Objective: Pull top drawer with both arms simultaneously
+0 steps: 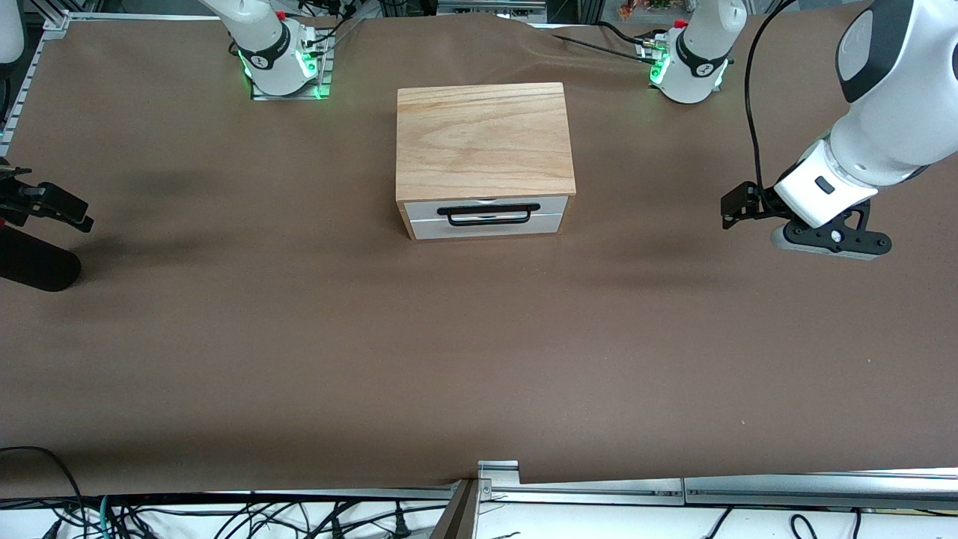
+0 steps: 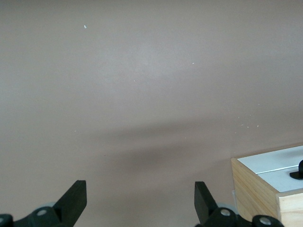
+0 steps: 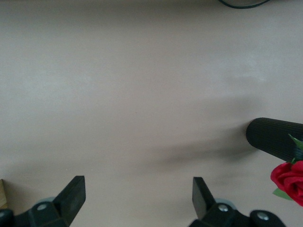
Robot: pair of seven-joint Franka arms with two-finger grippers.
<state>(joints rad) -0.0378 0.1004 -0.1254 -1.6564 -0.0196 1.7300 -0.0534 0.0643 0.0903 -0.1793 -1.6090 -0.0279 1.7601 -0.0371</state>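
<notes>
The left claw (image 2: 139,203) hangs wide open and empty over bare brown tabletop (image 1: 299,337) at its own end; the right claw (image 3: 137,201) is the same at its end, beside a black cylinder (image 3: 274,139) and one red rose (image 3: 289,177). Between them, one oak cabinet (image 1: 483,138) holds the top drawer (image 1: 486,207), closed.

Bench (image 1: 299,337): matt brown cover, smooth, looks like paper or cloth, w/ slight creases near the arm bases. Cabinet (image 1: 483,138): light oak, visible grain, satin top. Top drawer (image 1: 486,207): smooth white front panel, thin black wire handle (image 1: 488,215), prob. metal. Arms (image 1: 876,112): glossy white plastic shells, black joint sections. Left hand (image 2: 140,201) & right hand (image 3: 139,198): matt black fingers. Bench edge rails (image 1: 748,490): brushed metal.
</notes>
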